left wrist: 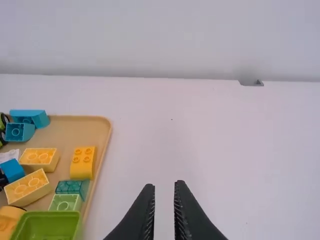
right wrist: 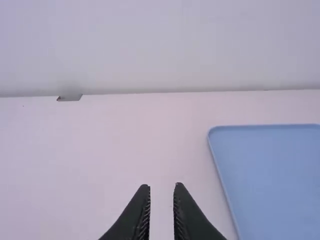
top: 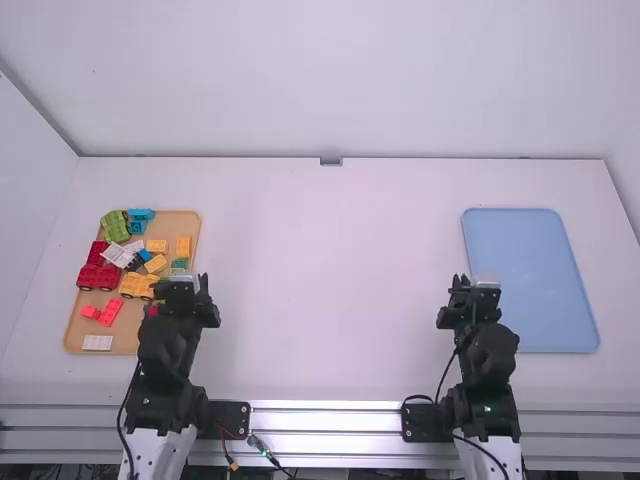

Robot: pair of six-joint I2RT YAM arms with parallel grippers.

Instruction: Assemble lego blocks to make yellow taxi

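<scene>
A pale wall [top: 320, 85] rises along the far edge of the table [top: 330, 300], with a small grey fitting [top: 331, 161] about midway along that edge. White side panels stand by the left [top: 28, 210] and right edges [top: 627, 185]. Silvery metal rails [top: 325, 421] line the near edge.
</scene>
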